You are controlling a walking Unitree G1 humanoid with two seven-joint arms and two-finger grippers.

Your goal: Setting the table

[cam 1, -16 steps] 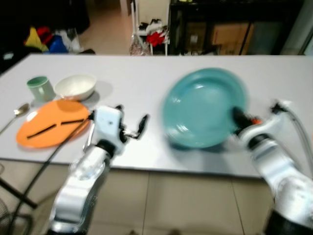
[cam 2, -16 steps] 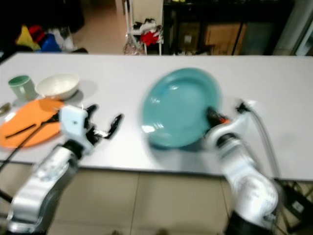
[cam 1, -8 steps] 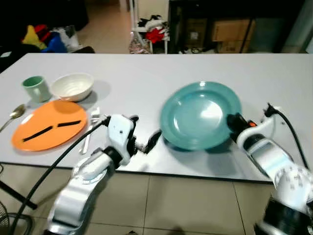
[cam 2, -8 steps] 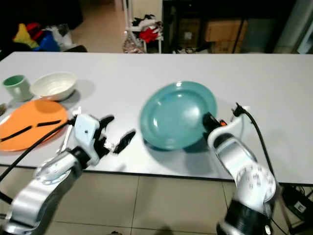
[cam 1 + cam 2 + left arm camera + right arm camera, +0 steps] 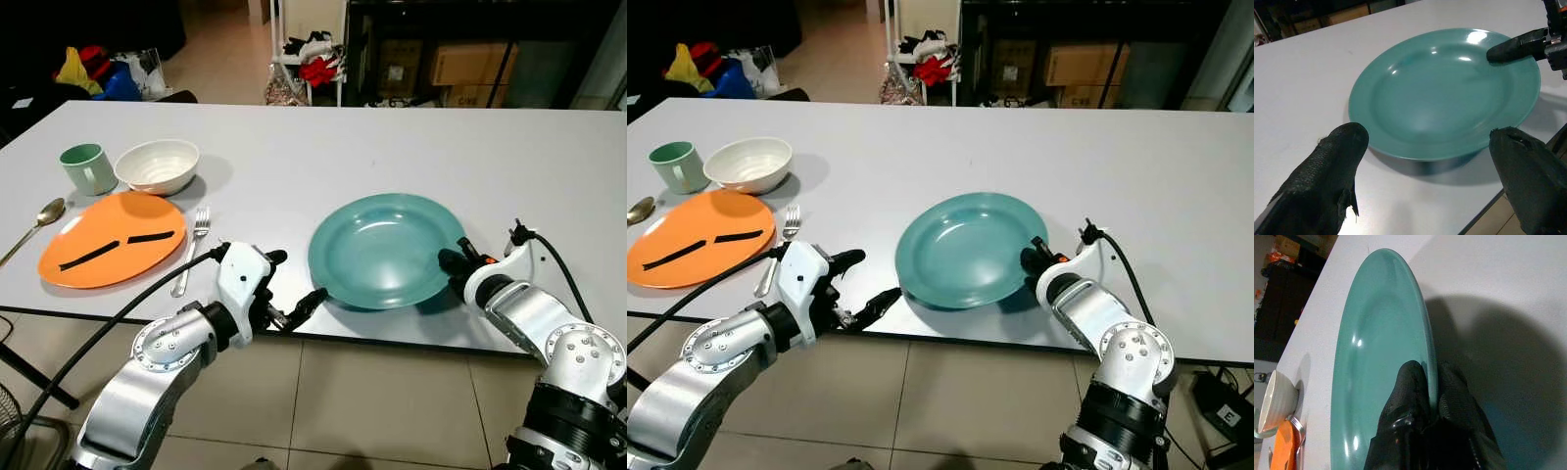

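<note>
On the white table (image 5: 294, 157), at its left end, lie an orange plate (image 5: 110, 240) and a fork (image 5: 192, 248). The left gripper (image 5: 291, 287) hovers spread wide, empty. The teal plate (image 5: 385, 250) is held just above the table near the front edge, face up, its right rim pinched by the right gripper (image 5: 453, 260).

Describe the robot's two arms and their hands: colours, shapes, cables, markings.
Both arms are silver metal with rounded, drum-like joints. The left hand sits on a white boxy wrist block and has two long black fingers with a rough, textured coating. A thick black cable trails back from that wrist. The right hand has the same black fingers, a small orange mark at their base, and a thin black cable looping off its wrist.
</note>
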